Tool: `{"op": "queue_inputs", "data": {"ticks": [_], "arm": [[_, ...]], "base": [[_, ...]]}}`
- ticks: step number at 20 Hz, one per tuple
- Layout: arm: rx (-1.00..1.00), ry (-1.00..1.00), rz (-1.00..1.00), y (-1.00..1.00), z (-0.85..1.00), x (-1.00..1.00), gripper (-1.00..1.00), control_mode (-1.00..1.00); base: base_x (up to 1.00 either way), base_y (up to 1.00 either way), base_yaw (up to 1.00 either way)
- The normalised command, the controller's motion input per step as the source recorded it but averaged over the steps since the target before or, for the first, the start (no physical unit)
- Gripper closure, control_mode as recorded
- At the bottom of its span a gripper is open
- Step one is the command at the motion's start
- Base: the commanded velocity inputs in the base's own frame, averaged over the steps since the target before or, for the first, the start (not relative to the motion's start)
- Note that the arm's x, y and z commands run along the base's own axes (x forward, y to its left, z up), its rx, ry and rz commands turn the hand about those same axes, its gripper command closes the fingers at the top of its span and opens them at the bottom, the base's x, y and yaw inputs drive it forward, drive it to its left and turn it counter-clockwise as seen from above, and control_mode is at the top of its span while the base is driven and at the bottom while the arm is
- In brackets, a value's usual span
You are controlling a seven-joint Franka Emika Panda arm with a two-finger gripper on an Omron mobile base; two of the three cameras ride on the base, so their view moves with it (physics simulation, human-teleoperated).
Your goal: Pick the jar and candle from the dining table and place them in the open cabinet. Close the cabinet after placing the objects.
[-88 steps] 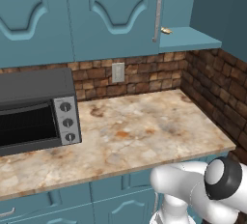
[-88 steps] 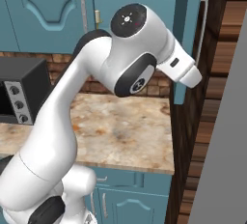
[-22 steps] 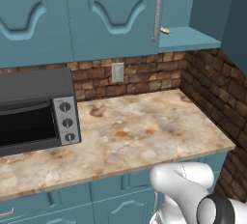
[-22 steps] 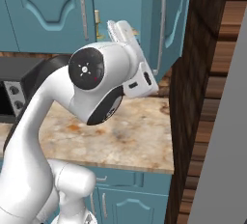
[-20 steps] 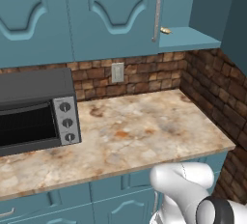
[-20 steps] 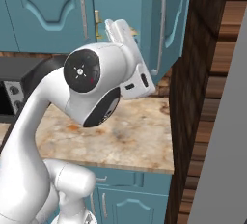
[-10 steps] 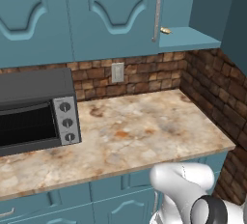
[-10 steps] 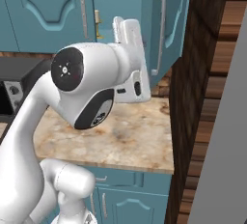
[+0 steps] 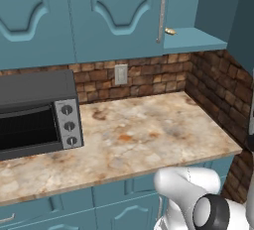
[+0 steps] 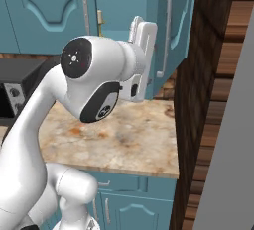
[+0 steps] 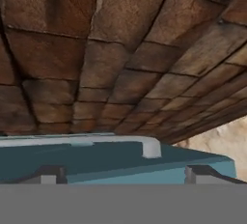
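One candle (image 9: 169, 31), one toaster oven (image 9: 34, 112), one wall outlet (image 9: 120, 74)

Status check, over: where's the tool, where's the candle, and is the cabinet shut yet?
Tool open, empty, raised at the open cabinet door. Candle on the cabinet shelf. Door not yet closed; jar unsighted.

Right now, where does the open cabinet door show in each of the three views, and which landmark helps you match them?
Left base view: the open cabinet door is a dark teal slab at the upper right edge.
Right base view: upper centre-right, with its silver bar handle.
Hand view: a teal band across the bottom, handle along it.
Shared landmark: the brick wall.
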Motion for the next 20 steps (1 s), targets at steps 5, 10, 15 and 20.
{"op": "queue_inputs", "data": {"ticks": [5,10,15,20], "arm": [[0.09,-0.03,0.04,-0.1,0.0,0.17,-1.0,-1.0],[0.02,0.0,0.13,0.04,-0.11,0.06,-1.0,-1.0],[0.1,0.0,0.25,0.26,-0.18,0.14,-1.0,-1.0],[0.04,0.05,0.25,0.53,-0.09,0.23,-1.0,-1.0]], "base": [[0.0,0.0,0.0],[0.0,0.0,0.0],[0.0,0.0,0.0],[0.0,0.0,0.0]]}}
